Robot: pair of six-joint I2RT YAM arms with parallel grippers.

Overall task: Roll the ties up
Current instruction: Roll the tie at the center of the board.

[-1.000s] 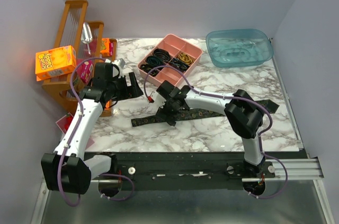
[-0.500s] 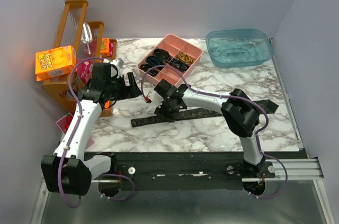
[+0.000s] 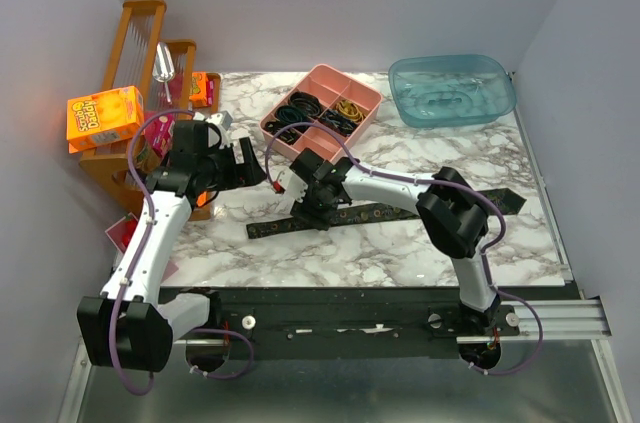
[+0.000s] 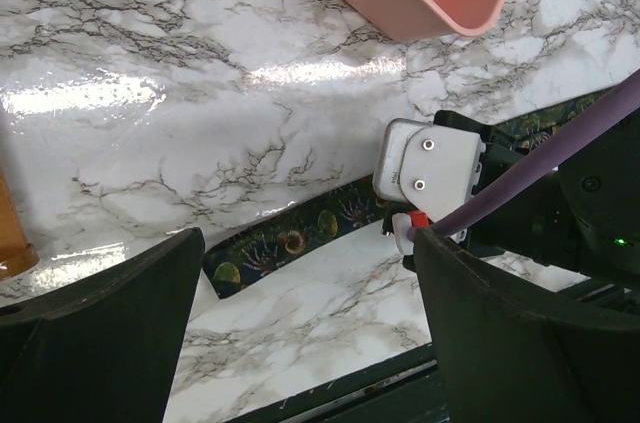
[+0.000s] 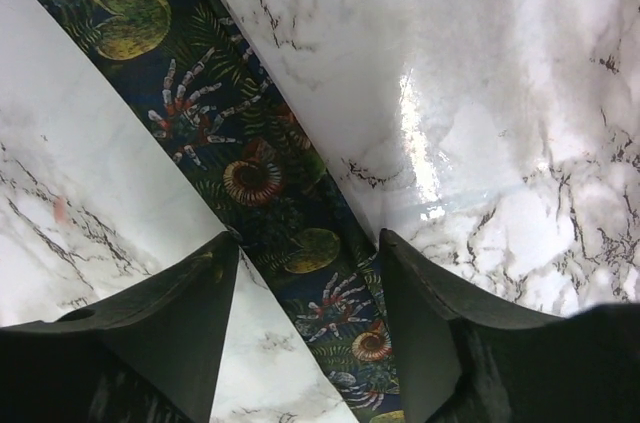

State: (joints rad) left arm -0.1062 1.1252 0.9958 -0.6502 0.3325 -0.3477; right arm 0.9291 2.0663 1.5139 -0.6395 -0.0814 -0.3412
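A long dark tie (image 3: 275, 227) with a shell and fern pattern lies flat across the marble table, its narrow end at the left and its pointed wide end (image 3: 505, 201) at the right. My right gripper (image 3: 310, 213) is open, low over the tie near its narrow end. In the right wrist view the tie (image 5: 255, 178) runs between the two fingers, which straddle it. My left gripper (image 3: 252, 161) is open and empty, above the table behind the narrow end. The left wrist view shows the tie's narrow end (image 4: 275, 248) and the right arm's wrist (image 4: 430, 168).
A pink compartment tray (image 3: 322, 111) with black and yellow band loops stands behind the tie. A blue tub (image 3: 452, 89) is at the back right. A wooden rack (image 3: 130, 63) with orange boxes stands at the left. A pink item (image 3: 118, 233) lies by the left edge.
My right gripper has stayed in about the same place over the tie. My left arm has barely moved.
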